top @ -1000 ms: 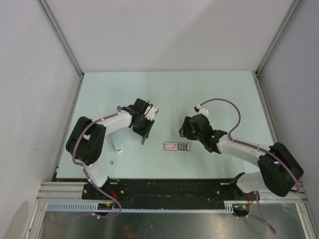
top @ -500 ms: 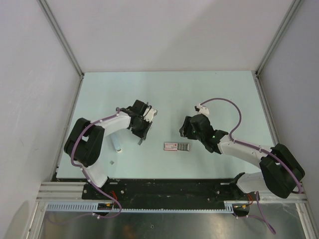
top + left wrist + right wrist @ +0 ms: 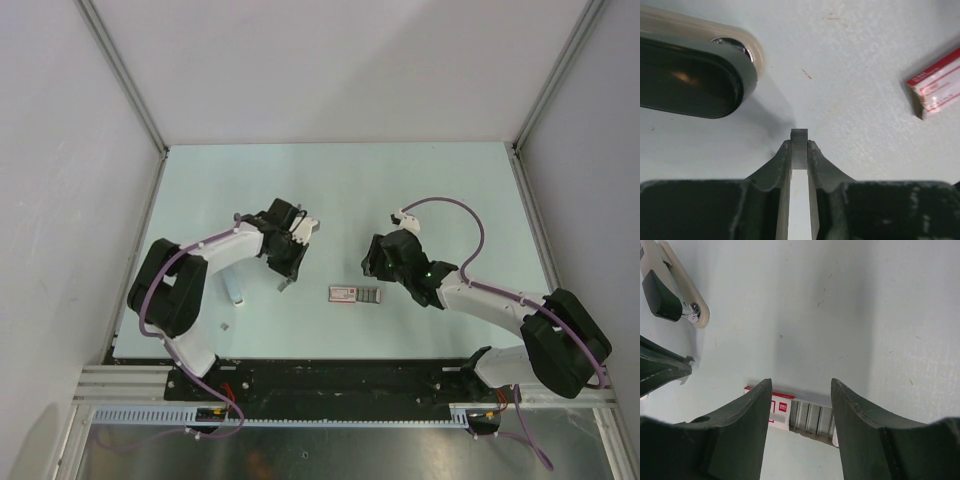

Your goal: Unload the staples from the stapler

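Observation:
The stapler (image 3: 687,80), a black body on a pale base, lies at the upper left of the left wrist view. It also shows far off at the top left of the right wrist view, as the stapler (image 3: 662,292). My left gripper (image 3: 799,135) hangs over bare table beside it, shut on a short grey strip of staples (image 3: 799,142) that pokes out past the fingertips. In the top view the left gripper (image 3: 283,284) points down at the table. My right gripper (image 3: 370,270) is open, and in its own view the right gripper (image 3: 801,382) holds nothing.
A red-and-white staple box (image 3: 355,294) with grey segments lies between the two grippers. It sits just beyond the right fingers as the box (image 3: 805,412), and to the right of the left gripper as the box (image 3: 937,82). A tiny grey piece (image 3: 225,326) lies near the left arm's base.
The left jaws have drawn together onto the grey strip, and the left gripper has shifted slightly left. The right arm has hardly moved.

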You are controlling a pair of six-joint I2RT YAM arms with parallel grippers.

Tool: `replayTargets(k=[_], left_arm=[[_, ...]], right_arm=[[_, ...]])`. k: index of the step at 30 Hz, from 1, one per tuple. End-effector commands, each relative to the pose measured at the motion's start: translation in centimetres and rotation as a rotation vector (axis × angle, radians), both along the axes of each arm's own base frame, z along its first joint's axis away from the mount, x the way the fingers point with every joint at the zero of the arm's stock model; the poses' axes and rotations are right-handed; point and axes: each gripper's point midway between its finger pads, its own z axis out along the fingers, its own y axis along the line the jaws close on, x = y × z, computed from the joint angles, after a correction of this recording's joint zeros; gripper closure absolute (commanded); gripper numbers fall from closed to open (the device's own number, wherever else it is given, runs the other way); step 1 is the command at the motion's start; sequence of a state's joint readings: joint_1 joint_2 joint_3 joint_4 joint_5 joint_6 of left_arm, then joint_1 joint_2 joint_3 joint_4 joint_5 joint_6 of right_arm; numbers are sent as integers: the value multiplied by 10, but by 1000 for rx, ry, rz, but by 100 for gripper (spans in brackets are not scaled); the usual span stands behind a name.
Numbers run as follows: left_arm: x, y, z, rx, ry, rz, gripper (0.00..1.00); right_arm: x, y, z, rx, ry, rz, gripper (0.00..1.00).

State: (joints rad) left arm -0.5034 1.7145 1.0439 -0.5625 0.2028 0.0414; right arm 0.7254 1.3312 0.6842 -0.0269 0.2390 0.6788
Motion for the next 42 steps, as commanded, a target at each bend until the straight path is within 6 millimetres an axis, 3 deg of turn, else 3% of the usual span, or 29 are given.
replayTargets(k=[1, 5, 13, 16, 22, 27, 36, 42], left_arm=[[7, -25, 47, -96, -76, -24, 81], [5, -34, 54, -110, -86, -50, 80], [-2, -50, 31, -121, -3, -110, 77], [2, -65, 41, -179, -1, -134, 78], [6, -95, 105, -402, -47, -210, 79], [-1, -105, 153, -635, -9, -235, 79], [20, -95, 266, -990, -72, -191, 81], [3, -93, 308, -1109, -63, -191, 81]], right_arm=[[1, -1, 8, 0, -35, -2, 45], [1, -1, 8, 0, -35, -2, 45], [2, -4, 5, -16, -34, -8, 45], [2, -3, 7, -7, -39, -7, 45], [3, 0, 27, 46, -80, 11, 45], [-3, 13, 56, 159, -147, 80, 43], [-37, 57, 157, 507, -354, 403, 41], [-55, 72, 216, 765, -429, 540, 41]])
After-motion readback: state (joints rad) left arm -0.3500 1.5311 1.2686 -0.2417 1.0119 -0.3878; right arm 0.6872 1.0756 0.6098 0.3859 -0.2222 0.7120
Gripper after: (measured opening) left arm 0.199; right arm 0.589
